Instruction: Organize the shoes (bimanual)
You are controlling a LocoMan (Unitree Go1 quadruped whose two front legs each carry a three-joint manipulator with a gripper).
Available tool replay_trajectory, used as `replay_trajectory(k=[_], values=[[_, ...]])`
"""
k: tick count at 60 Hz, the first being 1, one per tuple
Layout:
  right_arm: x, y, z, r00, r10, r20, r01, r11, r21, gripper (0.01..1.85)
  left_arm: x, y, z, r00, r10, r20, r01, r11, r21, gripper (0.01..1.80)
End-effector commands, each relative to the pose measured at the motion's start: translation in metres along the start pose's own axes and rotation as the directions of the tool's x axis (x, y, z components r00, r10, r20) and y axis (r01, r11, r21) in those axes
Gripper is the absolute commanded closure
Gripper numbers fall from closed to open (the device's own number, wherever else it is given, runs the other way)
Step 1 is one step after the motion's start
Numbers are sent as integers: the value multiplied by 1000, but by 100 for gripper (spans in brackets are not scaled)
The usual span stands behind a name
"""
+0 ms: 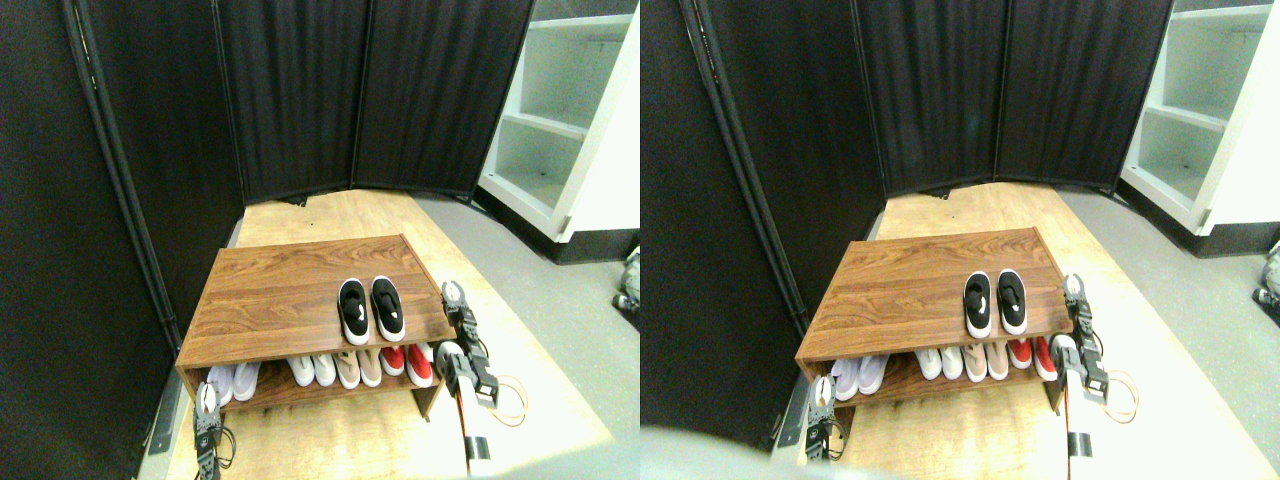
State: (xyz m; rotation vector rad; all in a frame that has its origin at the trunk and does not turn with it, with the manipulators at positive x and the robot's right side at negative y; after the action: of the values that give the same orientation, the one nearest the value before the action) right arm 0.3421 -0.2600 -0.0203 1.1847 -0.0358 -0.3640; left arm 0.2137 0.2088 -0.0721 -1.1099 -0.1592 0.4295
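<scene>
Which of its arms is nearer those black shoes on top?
Probably the right. The right tool is raised beside the rack's top board, close to the black shoes. The left tool sits low by the rack's front left corner.

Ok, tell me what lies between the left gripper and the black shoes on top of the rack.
In the stereo pair view, the pale shoes on the lower shelf, the rack's front edge and some bare wooden rack top lie between the left gripper and the black shoes.

I can read no text, number or brand from here; the only sign is a white mark on the side of each of the black shoes [370,309], too small to make out as a logo.
</scene>
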Motion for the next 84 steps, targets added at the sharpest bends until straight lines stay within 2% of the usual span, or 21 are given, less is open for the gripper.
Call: replay_trajectory(k=[1, 6, 16, 25, 34, 42, 49, 51, 57, 65, 73, 80, 84], values=[[28, 0, -10, 999, -52, -7, 52, 998, -28, 185, 1, -11, 3, 998, -63, 22, 64, 998, -11, 178], [37, -8, -20, 998, -58, -35, 58, 998, -3, 185, 0, -12, 3, 998, -64, 25, 65, 998, -6, 177], [34, -19, -43, 990, -111, -90, 113, 994, 13, 185, 0, -10, 4, 997, -69, 36, 69, 998, -2, 179], [36, -25, -64, 988, -92, -128, 93, 996, 3, 185, 0, -10, 5, 996, -71, 44, 71, 997, -2, 180], [33, -24, -81, 984, -65, -167, 78, 994, 72, 185, 1, -8, 6, 996, -78, 47, 78, 997, -2, 180], [27, -21, -97, 980, -73, -188, 76, 997, 14, 185, 0, -6, 8, 995, -82, 61, 82, 997, -1, 180], [23, -20, -108, 975, -56, -217, 65, 997, 34, 185, 1, -5, 10, 994, -89, 65, 88, 996, 16, 180], [23, -20, -110, 973, -42, -226, 48, 999, 23, 185, 1, -5, 10, 994, -90, 67, 89, 996, 18, 180], [24, -20, -115, 974, -50, -222, 52, 999, 2, 185, 1, -3, 11, 993, -91, 79, 90, 996, 20, 180], [26, -24, -112, 974, -88, -208, 95, 995, 23, 185, 3, -1, 12, 992, -95, 78, 94, 995, 19, 180], [26, -24, -110, 974, -93, -209, 100, 995, 23, 185, 6, -1, 11, 993, -91, 81, 90, 996, 17, 180], [19, -22, -116, 966, -95, -242, 108, 993, 44, 185, 9, -3, 9, 992, -84, 94, 84, 996, 6, 180], [15, -25, -126, 952, -97, -289, 126, 989, 82, 185, 9, -3, 8, 993, -85, 85, 85, 996, 9, 180]])
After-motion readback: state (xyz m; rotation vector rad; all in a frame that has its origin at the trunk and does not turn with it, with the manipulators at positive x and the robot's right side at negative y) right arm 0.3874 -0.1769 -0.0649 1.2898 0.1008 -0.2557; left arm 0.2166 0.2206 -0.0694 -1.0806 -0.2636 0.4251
